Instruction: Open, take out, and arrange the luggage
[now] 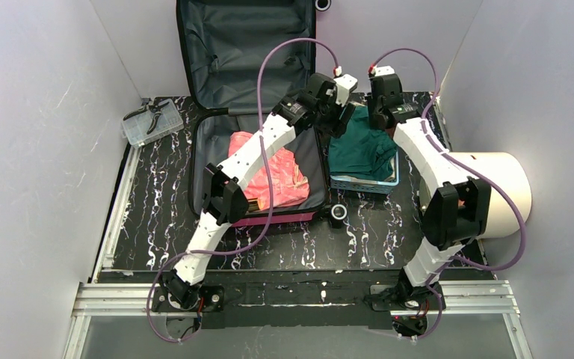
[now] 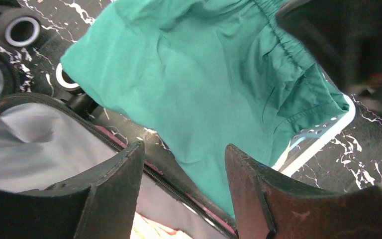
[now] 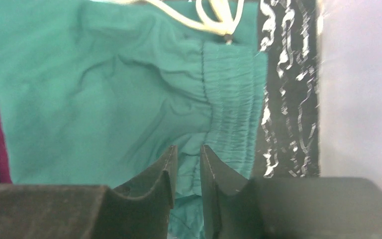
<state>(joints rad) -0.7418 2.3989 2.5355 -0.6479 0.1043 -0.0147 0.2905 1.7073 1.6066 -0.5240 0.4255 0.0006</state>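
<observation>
Item: luggage (image 1: 239,52), open at left-centre of the table (image 1: 374,239), lid propped against the back wall, base flat with a pink garment (image 1: 288,179) lying inside. Just right of the base: basket (image 1: 366,185), holding a green garment (image 1: 359,149) that spills over its left rim toward the luggage edge. Left gripper (image 2: 184,184): jaws well apart, nothing between them, poised above the garment's overhanging part and the zip edge. Right gripper (image 3: 186,169): jaws close, a slim gap showing; whether a fold beside the elastic waistband is nipped cannot be told. Hazards, as judged. (1) Overhang: cloth outside the rim may slide onto the table or into the base if either arm brushes it. (2) Snag: if the right jaws grip a fold when that arm lifts, the garment rises with it and may tip the light basket. (3) Drawstring (image 3: 204,15): loose loop ahead of the right fingers, liable to catch. (4) Crowding: both wrists sit close over one small basket, so a retreat by either risks contact with the other. (5) Left arm crosses low over the base, so a careless withdrawal could drag the pink garment or nudge the lid. (6) Cylinder (image 1: 504,187) lies beside the right elbow, within reach of a swing.
</observation>
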